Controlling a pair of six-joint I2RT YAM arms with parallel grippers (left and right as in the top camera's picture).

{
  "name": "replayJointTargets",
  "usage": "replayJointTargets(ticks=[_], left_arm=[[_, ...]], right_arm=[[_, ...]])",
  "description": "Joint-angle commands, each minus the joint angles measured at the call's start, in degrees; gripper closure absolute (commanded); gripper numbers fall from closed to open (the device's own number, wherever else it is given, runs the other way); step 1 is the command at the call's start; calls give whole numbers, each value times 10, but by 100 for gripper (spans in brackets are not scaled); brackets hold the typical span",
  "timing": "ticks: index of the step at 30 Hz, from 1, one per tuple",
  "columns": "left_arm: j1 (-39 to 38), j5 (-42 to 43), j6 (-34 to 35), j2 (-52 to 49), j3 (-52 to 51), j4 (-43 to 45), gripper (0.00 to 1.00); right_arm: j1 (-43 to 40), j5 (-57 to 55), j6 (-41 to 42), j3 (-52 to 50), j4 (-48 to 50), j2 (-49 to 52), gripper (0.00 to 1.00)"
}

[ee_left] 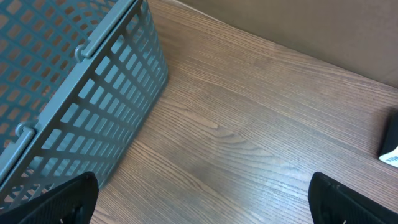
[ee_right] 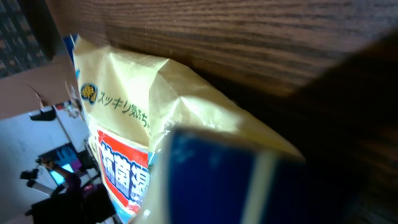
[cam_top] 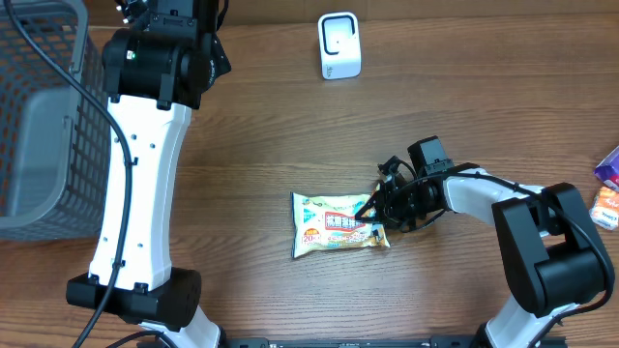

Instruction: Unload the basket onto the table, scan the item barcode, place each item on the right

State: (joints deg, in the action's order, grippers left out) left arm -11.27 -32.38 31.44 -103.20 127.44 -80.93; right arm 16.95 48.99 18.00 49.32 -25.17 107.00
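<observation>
My right gripper [cam_top: 378,212] is clamped on the right end of the wet wipes packet [cam_top: 331,224] lying mid-table, so I should lift it gently and turn its barcode toward the white scanner [cam_top: 339,45] farther off.

The left gripper [ee_left: 202,208] hangs with jaws spread wide, a dark fingertip [ee_left: 62,202] in each bottom corner and the wooden table [ee_left: 249,137] showing between them. A grey mesh basket [ee_left: 81,87] fills the upper left (standing on the table). A dark-and-white object [ee_left: 390,146] pokes in at the right edge.

grey basket [cam_top: 39,48], wooden table [cam_top: 464,106], colourful packets [cam_top: 606,205]
</observation>
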Motion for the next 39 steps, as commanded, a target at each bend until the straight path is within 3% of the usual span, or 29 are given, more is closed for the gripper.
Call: replayJointTargets(ticks=[1, 6, 10, 17, 20, 29, 33, 39], left_arm=[[-4, -6, 9, -6, 5, 2, 0], [-4, -6, 9, -6, 5, 2, 0], [-4, -6, 9, -6, 5, 2, 0], [-4, -6, 9, -6, 5, 2, 0], [-4, -6, 9, -6, 5, 2, 0], [-4, -6, 9, -6, 5, 2, 0], [-4, -6, 9, -6, 5, 2, 0], [-4, -6, 9, -6, 5, 2, 0]], right_arm=[[-5, -5, -4, -5, 5, 4, 88], [-7, 0, -5, 22, -15, -13, 90], [-7, -49, -31, 86, -103, -61, 94], [33, -530, -8, 262, -297, -162, 96], [79, -711, -7, 288, -290, -181, 96], [250, -1044, -17, 286, -283, -162, 96], [318, -1066, -80, 286, -275, -141, 96], [349, -1076, -86, 268, -274, -52, 96]])
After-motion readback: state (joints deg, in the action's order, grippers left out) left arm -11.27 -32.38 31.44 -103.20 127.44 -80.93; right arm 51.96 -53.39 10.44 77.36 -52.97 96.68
